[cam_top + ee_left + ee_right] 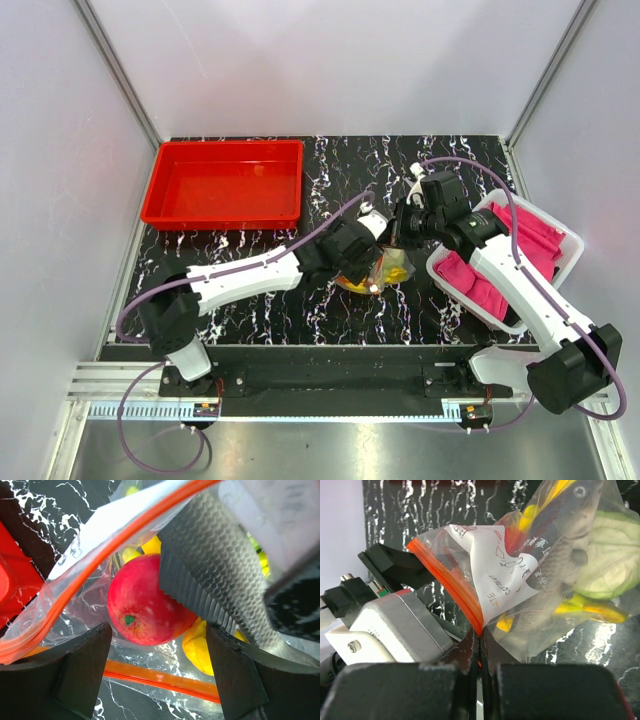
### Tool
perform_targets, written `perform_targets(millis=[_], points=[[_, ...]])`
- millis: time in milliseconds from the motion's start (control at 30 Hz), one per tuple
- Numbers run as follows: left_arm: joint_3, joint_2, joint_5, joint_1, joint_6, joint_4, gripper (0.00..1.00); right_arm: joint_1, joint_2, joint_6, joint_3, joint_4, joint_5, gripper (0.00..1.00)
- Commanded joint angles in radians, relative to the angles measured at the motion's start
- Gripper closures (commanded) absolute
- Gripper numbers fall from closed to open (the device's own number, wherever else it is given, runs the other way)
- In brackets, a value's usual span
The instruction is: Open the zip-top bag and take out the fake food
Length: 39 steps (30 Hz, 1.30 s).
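Zip-top bag (380,270) lies between red tray (225,185) and white bin (560,226) (pink cloth (530,235))

left gripper (362,250), right gripper (399,237) meet over zip-top bag (386,272) | red tray (225,190) far-left

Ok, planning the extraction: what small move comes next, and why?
Probably ease the open left gripper forward and close on the red fruit: the right gripper pinches the zip-top bag by its orange strip, the mouth gapes, and the fruit sits just ahead.
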Motion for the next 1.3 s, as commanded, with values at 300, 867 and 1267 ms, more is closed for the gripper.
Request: perform_targets(millis=[300,867,1267], points=[[0.017,0.033,0.173,0.008,0.057,0.080,0.23,0.008,-0.039,-0.033,-0.006,0.024,-0.045,1.00],[-0.025,-0.083,0.250,0.003,-0.267,0.050,0.65,0.008,-0.042,-0.010,-0.021,0.011,-0.073,1.00],[-0.037,-0.096,0.420,0.014,-0.511,0.084,0.67,0.008,-0.060,0.019,0.005,0.022,-0.093,1.00]])
